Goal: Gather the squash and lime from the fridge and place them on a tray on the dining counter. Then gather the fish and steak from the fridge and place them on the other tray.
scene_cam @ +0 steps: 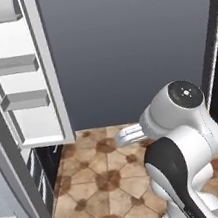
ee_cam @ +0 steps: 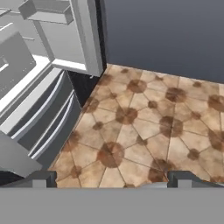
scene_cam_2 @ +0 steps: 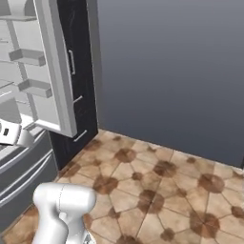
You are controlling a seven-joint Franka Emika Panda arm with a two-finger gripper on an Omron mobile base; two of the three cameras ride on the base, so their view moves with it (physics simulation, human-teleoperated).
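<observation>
The fridge stands open on the left, its door (scene_cam: 27, 95) swung out with empty white door shelves (scene_cam_2: 28, 56). Its grey drawers (ee_cam: 41, 111) with bar handles sit below. My gripper (ee_cam: 113, 180) is open, its two dark fingertips (ee_cam: 41, 178) spread wide with nothing between them. It hangs over the tiled floor just right of the fridge drawers. The squash, lime, fish, steak, trays and dining counter are out of view.
A plain grey wall (scene_cam: 129, 41) closes the back. Brown patterned floor tiles (scene_cam_2: 157, 190) spread in front of it. A dark cabinet (scene_cam_2: 78, 86) with silver handles stands beside the fridge door. My white arm (scene_cam: 183, 143) fills the lower right of the left base view.
</observation>
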